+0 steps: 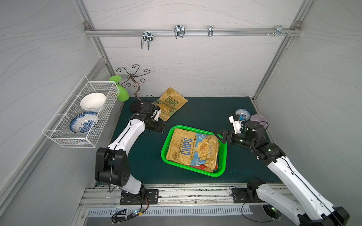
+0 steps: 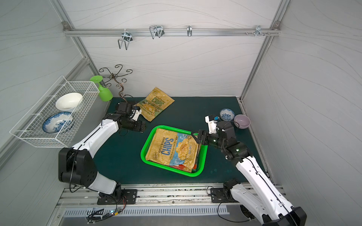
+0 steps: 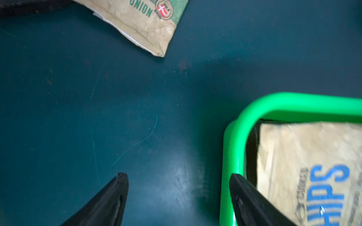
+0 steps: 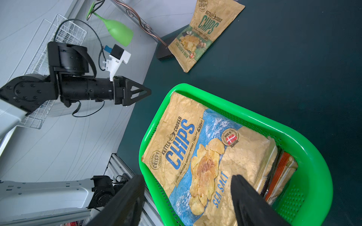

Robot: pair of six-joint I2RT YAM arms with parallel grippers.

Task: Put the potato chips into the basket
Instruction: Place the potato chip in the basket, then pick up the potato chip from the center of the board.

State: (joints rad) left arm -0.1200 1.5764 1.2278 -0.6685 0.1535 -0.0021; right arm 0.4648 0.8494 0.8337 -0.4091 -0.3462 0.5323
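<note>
The dark green tabletop (image 1: 205,113) carries nearly everything. The white wire rack (image 1: 105,109) hangs off the left wall beyond its left edge, holding a white bowl (image 1: 93,101) and a blue-patterned dish (image 1: 84,122), well out of the work.

Toward the front edge, a little right of middle, sits the green basket (image 1: 163,152), stacked with potato chips. A tan sea-salt bag (image 1: 193,148) lies flat on top and fills it nearly rim to rim, with orange-edged bags (image 4: 280,172) showing beneath at one end. Flat stacking is likely what lets so many fit.

One bag is left out, the sour cream and onion bag (image 1: 172,102), propped against the back wall at the back edge, left of middle. The scrolled metal stand (image 1: 135,78) rises just beside it, with a green goblet (image 1: 121,92) apparently hooked foot-up on one arm. The stand's base looks likeliest to hinder a grasp there.

A small blue bowl (image 2: 227,114) and a lilac bowl (image 2: 242,121) near the right edge are well apart from both bag and basket.

The left gripper (image 3: 178,177) hovers between that bag and the basket's back-left corner, jaws apart and empty — well set, I judge, to reach for the bag. The right gripper (image 1: 219,138) hangs over the basket's right end, jaws wide, holding nothing
</note>
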